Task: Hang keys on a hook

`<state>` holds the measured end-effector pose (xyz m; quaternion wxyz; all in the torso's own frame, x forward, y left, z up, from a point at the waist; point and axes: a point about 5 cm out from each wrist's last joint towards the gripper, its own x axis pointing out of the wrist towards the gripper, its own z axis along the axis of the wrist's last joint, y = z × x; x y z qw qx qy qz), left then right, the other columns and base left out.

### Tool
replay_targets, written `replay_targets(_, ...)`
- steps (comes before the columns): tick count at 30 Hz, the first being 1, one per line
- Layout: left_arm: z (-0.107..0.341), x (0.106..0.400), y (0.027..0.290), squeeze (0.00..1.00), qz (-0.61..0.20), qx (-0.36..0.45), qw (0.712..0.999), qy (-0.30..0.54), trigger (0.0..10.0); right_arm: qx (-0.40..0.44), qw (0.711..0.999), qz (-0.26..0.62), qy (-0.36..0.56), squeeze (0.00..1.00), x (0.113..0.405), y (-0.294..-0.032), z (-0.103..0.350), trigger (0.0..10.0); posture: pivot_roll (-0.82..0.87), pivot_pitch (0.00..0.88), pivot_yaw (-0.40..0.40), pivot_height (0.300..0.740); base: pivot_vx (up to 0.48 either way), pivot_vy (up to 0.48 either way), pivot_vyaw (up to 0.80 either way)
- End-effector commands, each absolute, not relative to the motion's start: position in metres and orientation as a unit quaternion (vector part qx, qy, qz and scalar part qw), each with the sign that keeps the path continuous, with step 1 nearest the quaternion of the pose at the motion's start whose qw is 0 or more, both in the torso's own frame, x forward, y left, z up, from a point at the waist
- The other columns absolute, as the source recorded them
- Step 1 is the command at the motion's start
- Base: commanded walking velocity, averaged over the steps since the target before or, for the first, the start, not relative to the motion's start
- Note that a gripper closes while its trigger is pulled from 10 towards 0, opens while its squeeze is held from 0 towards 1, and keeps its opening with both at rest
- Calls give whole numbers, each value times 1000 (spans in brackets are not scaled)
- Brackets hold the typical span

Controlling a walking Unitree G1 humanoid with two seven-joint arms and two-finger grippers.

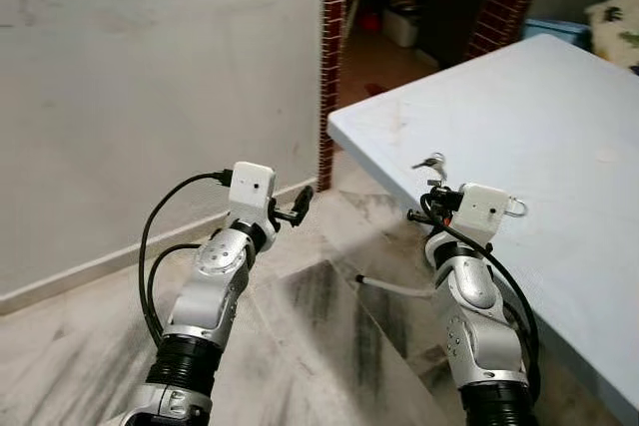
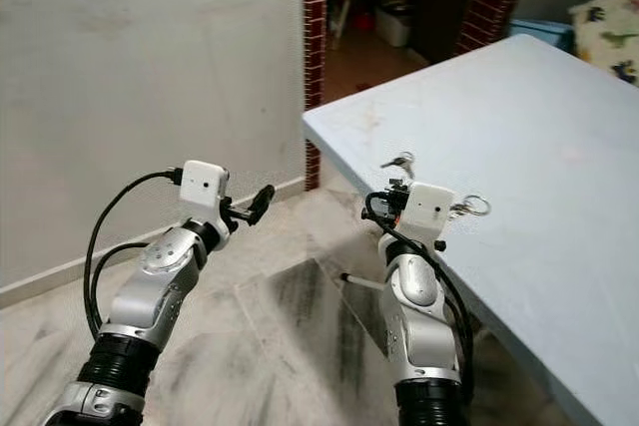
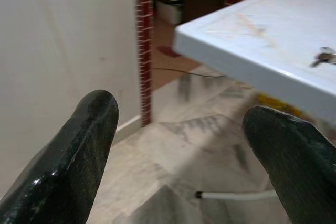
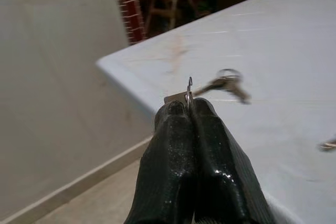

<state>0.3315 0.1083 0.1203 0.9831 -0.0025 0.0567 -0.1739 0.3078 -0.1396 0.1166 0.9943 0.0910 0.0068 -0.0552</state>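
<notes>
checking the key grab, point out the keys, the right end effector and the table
keys (image 4: 227, 81): right wrist view, on the bunch lying on the table beyond the fingertips.
right end effector (image 4: 189, 109): right wrist view, at the shut tips, pinching a thin metal ring.
table (image 1: 559, 117): left eye view, on its bare light blue top.

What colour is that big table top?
Pale blue table, with faint brownish smudges; clearest in the left eye view.

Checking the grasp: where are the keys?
In the right wrist view, the keys stick out from the right gripper, over the edge of the blue table.
</notes>
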Motion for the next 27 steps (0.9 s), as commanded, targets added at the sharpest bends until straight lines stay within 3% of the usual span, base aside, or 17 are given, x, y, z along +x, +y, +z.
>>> replay_targets(1,119,332,107,0,-182,0,981,64,10000,92,994,-59,1,0,308,-139,119,10000,95,0,31,740,0,0,0)
replay_targets(8,121,331,108,0,-162,1,985,55,10000,72,997,-35,-3,0,308,-136,121,10000,105,0,-4,740,0,0,0)
replay_targets(24,118,324,111,0,-155,-20,986,56,10000,63,998,-15,-6,0,311,-133,125,10000,114,0,-36,740,0,0,790)
replay_targets(27,120,324,109,0,-158,-28,986,52,10000,65,998,-18,-9,0,311,-134,126,10000,110,0,-35,740,81,0,210)
